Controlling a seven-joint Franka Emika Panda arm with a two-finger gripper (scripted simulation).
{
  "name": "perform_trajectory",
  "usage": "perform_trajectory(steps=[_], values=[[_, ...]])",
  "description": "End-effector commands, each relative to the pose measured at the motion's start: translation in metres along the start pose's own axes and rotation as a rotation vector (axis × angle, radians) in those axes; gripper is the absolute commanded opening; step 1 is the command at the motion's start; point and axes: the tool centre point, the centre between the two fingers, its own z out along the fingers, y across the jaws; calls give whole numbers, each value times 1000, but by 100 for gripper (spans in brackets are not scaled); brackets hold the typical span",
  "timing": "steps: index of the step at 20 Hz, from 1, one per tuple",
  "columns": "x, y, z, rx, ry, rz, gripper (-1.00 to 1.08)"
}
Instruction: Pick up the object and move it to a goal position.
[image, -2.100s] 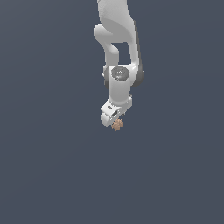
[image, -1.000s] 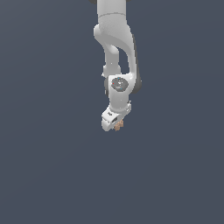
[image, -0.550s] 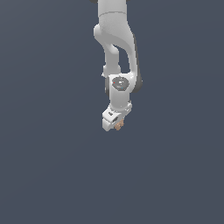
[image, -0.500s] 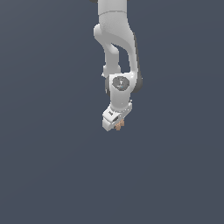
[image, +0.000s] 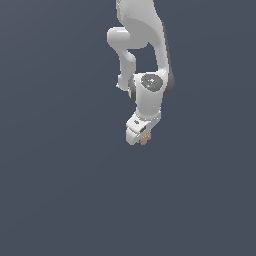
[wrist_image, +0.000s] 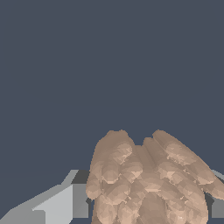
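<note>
The white arm hangs down from the top of the exterior view. My gripper (image: 142, 138) is at its lower end, shut on the object (image: 145, 140), a tiny bumpy tan-brown blob that peeks out beside the white fingers. In the wrist view the object (wrist_image: 146, 179) fills the lower middle as a lumpy pinkish-brown mass, held between the grey fingers (wrist_image: 65, 201). Most of the far finger is hidden behind it.
A plain dark grey-blue surface (image: 60, 190) fills the rest of both views. No other object shows.
The arm has turned slightly, and the gripper with the object has shifted a little toward the exterior view's right and up. The grip is unchanged.
</note>
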Motion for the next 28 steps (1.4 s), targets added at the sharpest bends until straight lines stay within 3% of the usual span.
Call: perform_trajectory(steps=[1, 17, 28], values=[[13, -8, -21, 0, 0, -1, -100], [107, -63, -170, 1, 0, -1, -100], [141, -79, -220, 1, 0, 0, -100]])
